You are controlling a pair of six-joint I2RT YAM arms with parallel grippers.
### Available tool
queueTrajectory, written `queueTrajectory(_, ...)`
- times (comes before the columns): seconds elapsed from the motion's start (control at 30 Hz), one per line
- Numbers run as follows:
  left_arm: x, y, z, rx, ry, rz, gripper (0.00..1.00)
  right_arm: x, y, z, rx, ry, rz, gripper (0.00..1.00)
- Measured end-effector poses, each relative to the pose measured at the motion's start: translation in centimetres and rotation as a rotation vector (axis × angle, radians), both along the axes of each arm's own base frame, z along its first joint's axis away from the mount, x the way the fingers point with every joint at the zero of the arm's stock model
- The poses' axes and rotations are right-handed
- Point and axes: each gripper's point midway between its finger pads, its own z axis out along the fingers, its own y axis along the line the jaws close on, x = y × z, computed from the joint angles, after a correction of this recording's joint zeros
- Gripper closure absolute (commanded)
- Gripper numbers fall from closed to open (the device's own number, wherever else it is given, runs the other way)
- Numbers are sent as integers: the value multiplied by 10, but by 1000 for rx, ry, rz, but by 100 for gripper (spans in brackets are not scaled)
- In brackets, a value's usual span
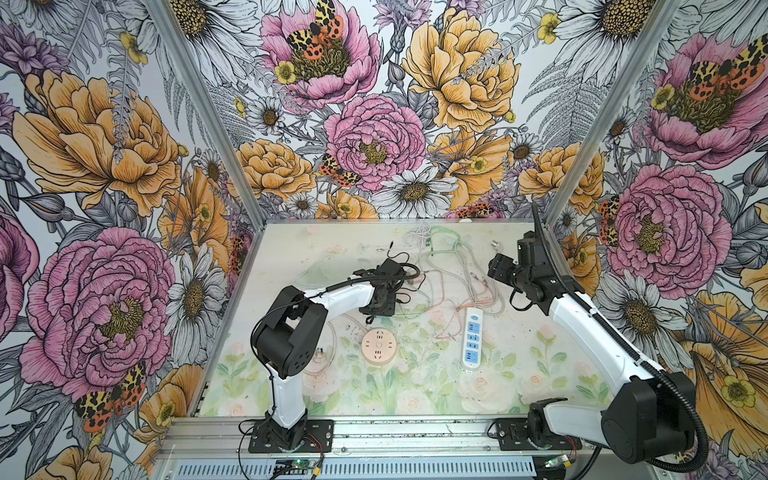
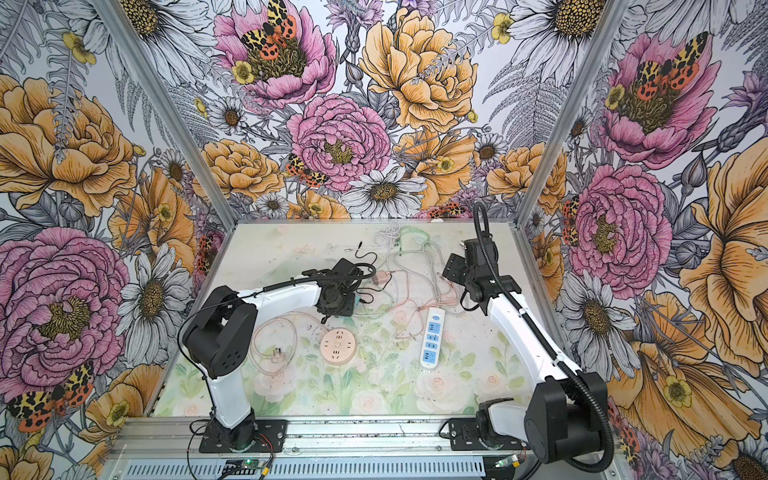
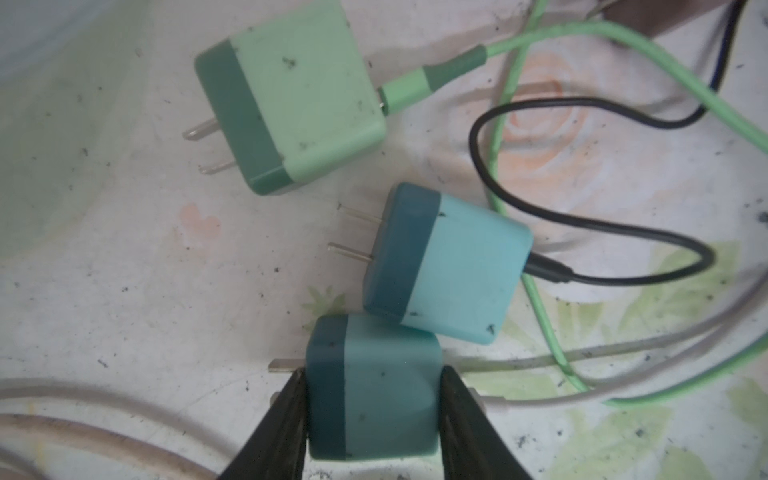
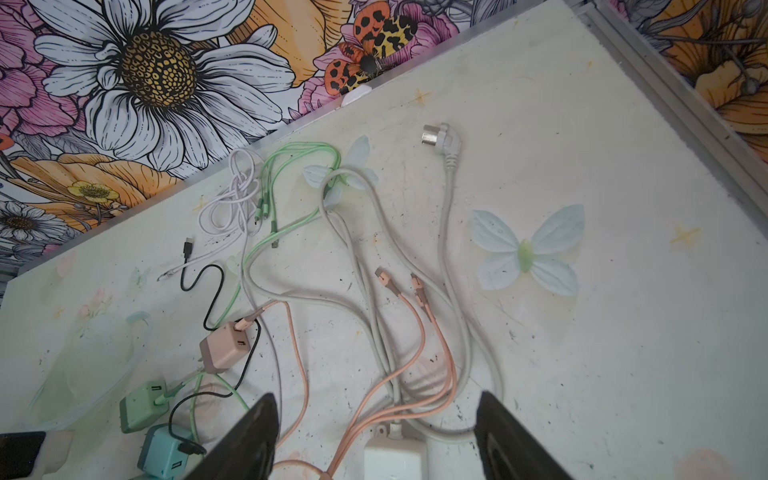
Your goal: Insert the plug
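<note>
Grasp step, prob.: we had the left pincer [image 3: 371, 415] clamped on the teal plug [image 3: 374, 361], left of the power strip [image 1: 472, 338]. Right pincer [image 4: 376, 399] hung apart & empty beyond the strip's far end. Next we'd need to lift, then aim prongs [image 3: 284, 365] at a strip slot.

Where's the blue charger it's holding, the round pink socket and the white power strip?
held blue charger [image 3: 386, 395]: left wrist view, its lighter body.
round pink socket [image 1: 379, 346]: in a top view, middle of its face.
white power strip [image 1: 472, 343]: in a top view, a blue outlet.
</note>
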Motion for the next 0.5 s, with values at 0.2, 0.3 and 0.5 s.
queueTrajectory(0.2, 2, 38, 35, -56, -48, 85, 62, -1, 7, 0, 12, 3, 23, 25)
queueTrajectory(0.3, 6, 53, 66, -101, -114, 118, 61, -2, 12, 0, 17, 5, 40, 25)
queueTrajectory(0.5, -4, 77, 117, -126, -207, 136, 61, -4, 26, -1, 23, 8, 80, 25)
